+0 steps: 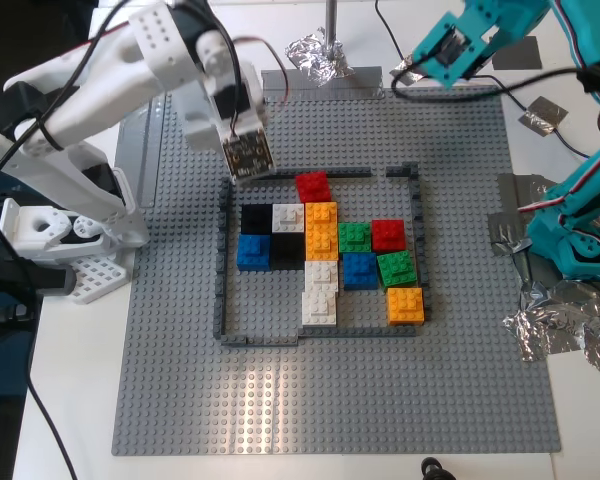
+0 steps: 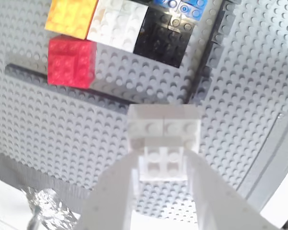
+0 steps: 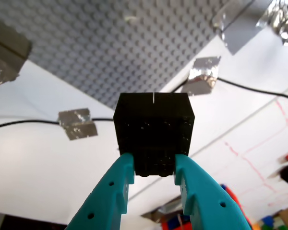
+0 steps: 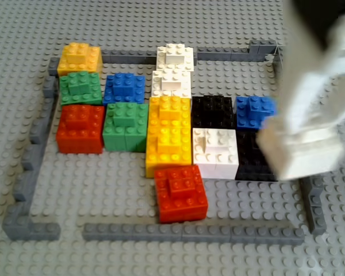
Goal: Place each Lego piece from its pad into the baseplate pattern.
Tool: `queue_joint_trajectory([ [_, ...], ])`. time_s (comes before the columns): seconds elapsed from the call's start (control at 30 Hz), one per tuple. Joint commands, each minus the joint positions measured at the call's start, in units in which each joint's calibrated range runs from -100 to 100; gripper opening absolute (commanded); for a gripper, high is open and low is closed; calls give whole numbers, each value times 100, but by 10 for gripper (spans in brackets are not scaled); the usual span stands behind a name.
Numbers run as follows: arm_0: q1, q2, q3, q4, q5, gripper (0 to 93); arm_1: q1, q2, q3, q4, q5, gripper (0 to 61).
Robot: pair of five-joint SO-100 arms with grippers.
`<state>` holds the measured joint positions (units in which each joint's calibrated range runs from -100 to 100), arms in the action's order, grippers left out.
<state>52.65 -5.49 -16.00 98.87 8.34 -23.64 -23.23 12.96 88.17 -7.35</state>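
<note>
Nearest my second wrist camera, my second pincer pinches the white brick between its white fingers, hovering just above the grey baseplate beside the dark frame's corner at the exterior view's upper left. Beyond it sit the red brick, then white and black bricks already seated. I'd square the studs to the grid, carry it inward over the frame, and press straight down into an open spot. Far off, my first pincer pinches the black brick, held high off the plate over the white desk.
</note>
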Motion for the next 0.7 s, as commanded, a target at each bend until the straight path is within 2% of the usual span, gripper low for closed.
queue_joint_trajectory([
  [0.0, -350, -790, 503, -9, 19, 0, 235, -55, 533, -762, -156, 2],
  [0.07, -640, -1176, 891, 7, 19, 0, 184, 14, 894, -1201, -268, 2],
  [0.3, -1481, -1991, 1794, 15, 19, 0, -5, 306, 1499, -1844, -464, 2],
  [0.53, -2533, -2378, 2074, 24, 19, 0, 17, 357, 1932, -2072, -508, 2],
  [0.57, -2969, -2369, 2092, 24, -11, 0, 2, 340, 2040, -2031, -522, 2],
  [0.67, -3237, -2378, 2300, 24, -25, 0, 24, 271, 2167, -2040, -512, 2],
])
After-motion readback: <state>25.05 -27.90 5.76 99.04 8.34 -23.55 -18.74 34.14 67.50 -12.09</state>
